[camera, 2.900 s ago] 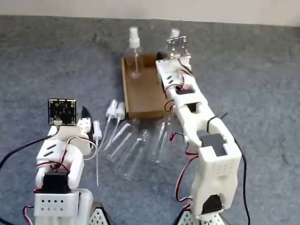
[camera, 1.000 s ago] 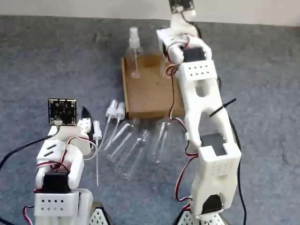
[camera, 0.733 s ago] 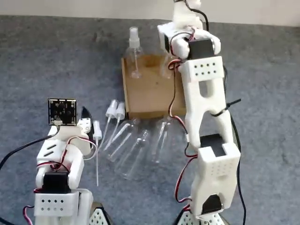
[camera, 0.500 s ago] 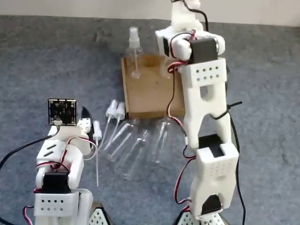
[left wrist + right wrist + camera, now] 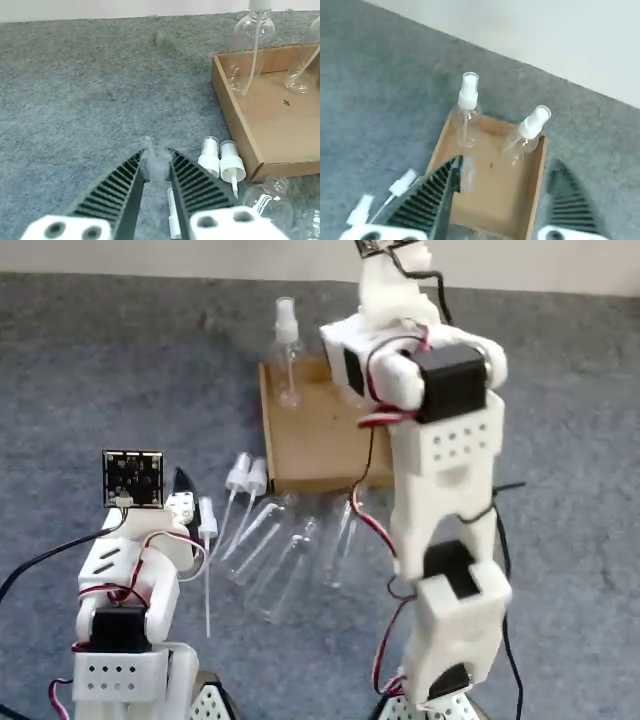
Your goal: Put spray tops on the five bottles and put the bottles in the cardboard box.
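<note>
The cardboard box lies on the grey carpet. Two clear bottles with white spray tops stand at its far end, one beside the other; the first also shows from above. My right gripper hangs open and empty high above the box. Three capless bottles lie in front of the box. Loose spray tops lie to their left. My left gripper is shut on nothing, low over the carpet near two of the spray tops.
The raised right arm stands over the box's right side and hides part of it from above. Open carpet stretches to the left of the box and behind it up to a pale wall.
The right arm has let go of the second capped bottle in the box, then lifted. The left arm has kept still.
</note>
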Robot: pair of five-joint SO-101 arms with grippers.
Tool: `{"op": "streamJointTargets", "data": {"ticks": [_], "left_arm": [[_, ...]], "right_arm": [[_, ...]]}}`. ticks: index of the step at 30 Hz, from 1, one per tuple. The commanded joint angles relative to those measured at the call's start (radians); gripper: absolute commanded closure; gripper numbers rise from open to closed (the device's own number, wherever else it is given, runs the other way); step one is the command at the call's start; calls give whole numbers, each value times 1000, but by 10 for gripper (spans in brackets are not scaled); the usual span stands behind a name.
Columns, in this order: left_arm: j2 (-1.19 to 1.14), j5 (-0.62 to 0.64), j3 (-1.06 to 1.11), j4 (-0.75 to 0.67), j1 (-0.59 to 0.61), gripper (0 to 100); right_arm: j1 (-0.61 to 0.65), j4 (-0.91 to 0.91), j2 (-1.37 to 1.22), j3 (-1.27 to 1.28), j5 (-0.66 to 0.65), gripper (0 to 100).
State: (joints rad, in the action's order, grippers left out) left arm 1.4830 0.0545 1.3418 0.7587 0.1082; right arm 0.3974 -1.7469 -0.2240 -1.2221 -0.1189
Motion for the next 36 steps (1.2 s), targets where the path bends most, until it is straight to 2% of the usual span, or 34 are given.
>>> {"op": "streamJointTargets", "data": {"ticks": [1,5,9,12,14,17,27,32,36], "left_arm": [[4,6,-5,-26,12,995],[4,5,-10,-28,12,995],[2,5,-31,-25,12,995],[1,-41,-64,21,16,995],[-1,-89,-71,81,16,995],[-1,-100,-67,138,18,995],[5,-98,-45,153,18,995],[8,-101,-15,153,18,995],[8,-101,-15,153,18,995]], "right_arm": [[36,-22,278,325,-2,887],[142,2,545,865,0,888],[271,202,714,1346,137,888],[306,332,760,1589,144,837],[306,374,757,1635,153,786],[309,426,731,1681,252,737],[246,564,588,1773,532,731],[216,693,542,1871,585,731],[193,723,541,1928,586,731]]}}
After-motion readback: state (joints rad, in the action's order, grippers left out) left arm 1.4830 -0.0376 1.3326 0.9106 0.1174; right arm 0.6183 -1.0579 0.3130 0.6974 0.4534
